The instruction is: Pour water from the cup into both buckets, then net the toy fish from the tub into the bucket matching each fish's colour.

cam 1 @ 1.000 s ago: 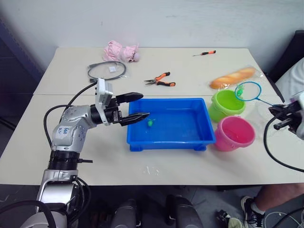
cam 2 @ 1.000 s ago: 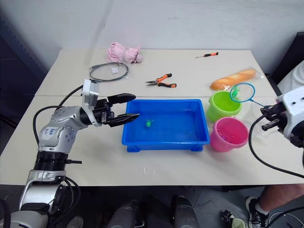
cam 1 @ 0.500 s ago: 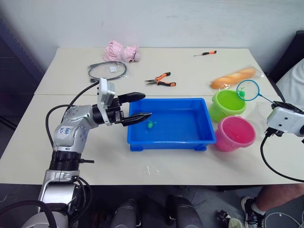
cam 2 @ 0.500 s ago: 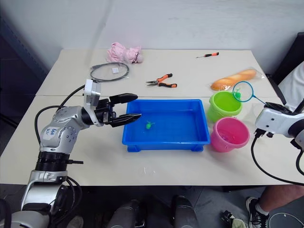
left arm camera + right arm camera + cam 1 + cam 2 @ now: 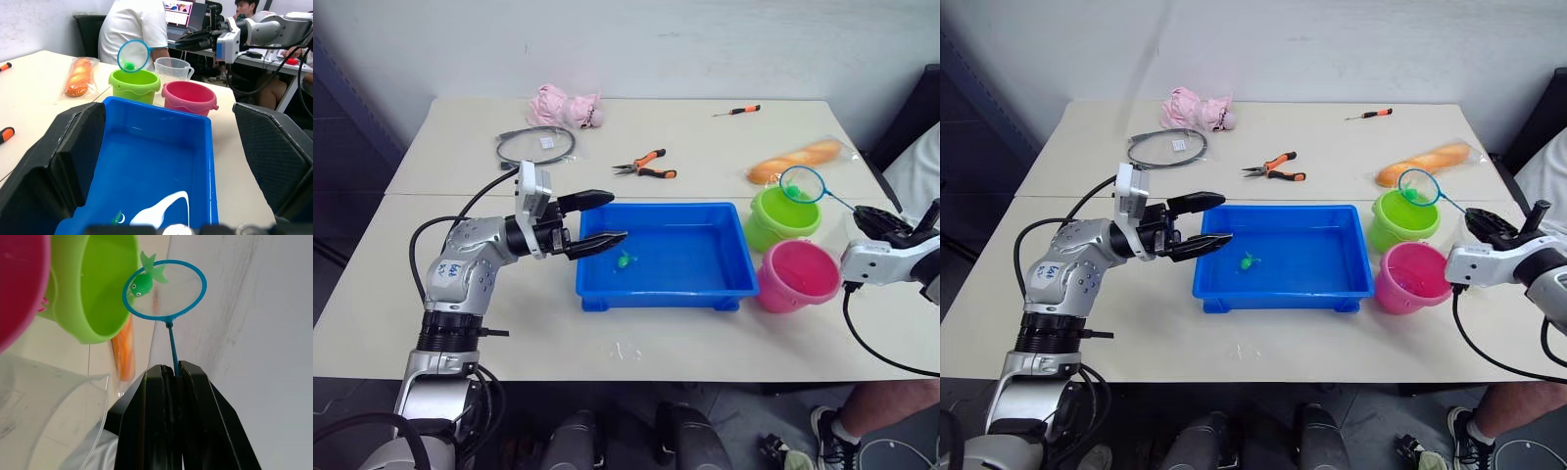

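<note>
1. Gripping the net's thin stick between its two black fingers, the right gripper (image 5: 172, 374) holds the net (image 5: 801, 184) with its blue hoop tilted over the lime green bucket (image 5: 781, 216) near the table's right edge.
2. Sheer mesh inside the hoop carries a small green fish (image 5: 145, 280), glossy plastic with a forked tail; the right wrist view shows its eye, which the head views do not.
3. The bright pink bucket (image 5: 796, 274) stands just in front of the green one, both smooth and round with flared rims.
4. The tub (image 5: 663, 290), a shallow blue plastic tray with a rolled rim, sits mid-table; another green fish (image 5: 625, 259) lies inside towards its left end.
5. The left gripper (image 5: 603, 219) hovers at the tub's left rim, fingers spread apart, holding nothing.
6. The left wrist view reveals the clear cup (image 5: 173, 70) behind the buckets, beyond the tub.
7. A person (image 5: 134, 30) in a white shirt sits beyond the table.
</note>
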You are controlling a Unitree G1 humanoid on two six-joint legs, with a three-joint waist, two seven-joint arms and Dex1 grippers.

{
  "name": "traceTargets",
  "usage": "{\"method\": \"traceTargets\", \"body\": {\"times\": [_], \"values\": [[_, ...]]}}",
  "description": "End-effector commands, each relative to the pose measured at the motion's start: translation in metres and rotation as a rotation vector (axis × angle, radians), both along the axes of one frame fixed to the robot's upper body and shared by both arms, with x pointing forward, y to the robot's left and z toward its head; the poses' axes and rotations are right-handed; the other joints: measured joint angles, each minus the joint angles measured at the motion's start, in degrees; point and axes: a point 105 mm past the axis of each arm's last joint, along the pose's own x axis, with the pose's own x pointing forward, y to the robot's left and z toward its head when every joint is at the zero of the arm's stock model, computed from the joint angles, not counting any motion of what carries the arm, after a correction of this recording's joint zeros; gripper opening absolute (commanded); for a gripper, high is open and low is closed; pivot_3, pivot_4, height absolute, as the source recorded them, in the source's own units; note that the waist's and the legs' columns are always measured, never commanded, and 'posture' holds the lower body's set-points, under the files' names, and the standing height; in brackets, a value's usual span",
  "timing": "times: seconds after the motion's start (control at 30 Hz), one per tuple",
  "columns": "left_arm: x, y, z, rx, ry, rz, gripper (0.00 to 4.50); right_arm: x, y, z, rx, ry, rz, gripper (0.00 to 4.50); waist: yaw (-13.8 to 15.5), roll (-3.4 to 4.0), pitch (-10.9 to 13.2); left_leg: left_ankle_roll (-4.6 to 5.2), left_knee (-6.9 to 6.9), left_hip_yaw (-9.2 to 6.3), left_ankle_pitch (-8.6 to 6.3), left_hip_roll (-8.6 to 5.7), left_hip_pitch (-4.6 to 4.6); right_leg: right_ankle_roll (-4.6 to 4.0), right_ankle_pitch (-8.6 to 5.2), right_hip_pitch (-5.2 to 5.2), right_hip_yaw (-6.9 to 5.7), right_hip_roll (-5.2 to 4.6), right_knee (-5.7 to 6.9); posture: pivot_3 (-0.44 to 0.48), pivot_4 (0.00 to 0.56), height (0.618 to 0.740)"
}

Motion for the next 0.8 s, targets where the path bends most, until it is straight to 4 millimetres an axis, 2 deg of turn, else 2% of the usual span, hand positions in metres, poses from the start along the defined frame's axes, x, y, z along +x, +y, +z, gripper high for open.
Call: {"method": "traceTargets", "body": {"times": [0.03,0.1,0.2,0.3,0.33,0.4,0.47,0.57,0.63,0.67,0.7,0.8], "values": [[-0.002,0.000,0.012,-0.026,-0.047,-0.002,4.46,-0.001,-0.011,0.031,-0.008,-0.125,-0.053,0.00,-0.04,0.00,0.00,0.00,0.00,0.03,0.00,0.00,0.00,0.00,0.00,0.00,-0.01,0.02,0.01,0.000,0.150,0.740],[-0.003,-0.001,0.011,-0.022,-0.044,-0.009,4.46,-0.002,-0.005,0.023,0.002,-0.095,-0.021,0.00,-0.05,0.00,0.00,0.00,0.00,0.03,0.00,0.00,0.01,0.00,0.00,0.00,0.00,0.03,0.00,0.000,0.150,0.740],[-0.003,0.000,0.011,-0.028,-0.037,-0.005,4.46,-0.005,-0.006,0.019,0.016,-0.071,-0.020,0.00,-0.05,0.00,0.00,-0.02,0.00,0.02,0.01,0.03,0.02,0.00,0.00,0.00,0.01,0.23,0.00,0.000,0.150,0.740],[-0.005,0.000,0.009,-0.017,-0.038,-0.005,4.46,-0.008,-0.012,0.037,0.053,-0.136,-0.025,0.00,-0.06,0.00,0.00,-0.02,0.00,0.03,0.01,0.04,0.02,0.00,0.00,0.00,0.08,0.30,-0.01,0.000,0.150,0.740],[-0.005,0.001,0.009,-0.018,-0.037,-0.003,4.46,-0.008,-0.016,0.039,0.058,-0.139,-0.037,0.00,-0.07,0.00,0.00,-0.02,0.00,0.04,0.01,0.04,0.02,0.00,0.00,0.00,0.09,0.30,-0.01,0.000,0.150,0.740],[-0.005,0.002,0.009,-0.015,-0.037,-0.001,4.46,-0.009,-0.006,0.034,0.111,-0.109,0.002,0.00,-0.06,0.00,0.00,-0.02,0.00,0.04,0.01,0.03,0.03,0.00,0.00,0.00,0.12,0.31,0.00,0.000,0.150,0.740],[-0.005,0.005,0.008,-0.005,-0.041,0.001,4.46,-0.008,0.011,0.039,0.306,-0.094,0.064,0.00,-0.07,-0.01,0.00,-0.03,0.00,0.02,0.01,0.07,0.03,0.00,0.00,0.01,0.14,0.33,-0.01,0.000,0.150,0.740],[-0.004,0.022,0.007,0.009,-0.052,0.042,4.46,-0.008,0.048,0.053,0.636,0.022,0.223,0.00,-0.48,0.00,0.00,-0.06,0.00,0.00,0.02,0.11,0.09,-0.01,0.00,0.05,0.13,0.45,-0.01,0.000,0.150,0.740],[-0.005,0.034,0.002,0.024,-0.053,0.066,4.46,-0.010,0.068,0.056,0.823,0.163,0.285,0.00,-0.71,0.07,0.01,-0.09,0.00,0.00,0.02,0.14,0.11,-0.01,0.00,0.04,0.12,0.44,0.04,0.000,0.150,0.740],[-0.006,0.041,-0.003,0.048,-0.055,0.077,4.46,-0.016,0.086,0.048,0.903,0.328,0.324,0.00,-0.69,0.08,0.01,-0.09,0.00,-0.01,0.02,0.16,0.11,-0.02,0.00,0.04,0.12,0.40,0.05,0.000,0.150,0.740],[-0.008,0.046,-0.007,0.066,-0.058,0.083,4.46,-0.023,0.100,0.042,0.949,0.457,0.349,0.00,-0.59,0.08,0.01,-0.09,0.00,-0.04,0.02,0.18,0.10,-0.03,0.00,0.04,0.13,0.29,0.07,0.000,0.150,0.740],[-0.010,0.064,-0.014,0.121,-0.068,0.123,4.46,-0.025,0.127,0.035,0.963,0.623,0.353,0.00,-0.11,0.06,0.00,-0.07,0.01,-0.19,0.01,0.20,0.05,-0.12,0.02,0.09,0.14,0.12,0.01,0.000,0.150,0.740]]}}
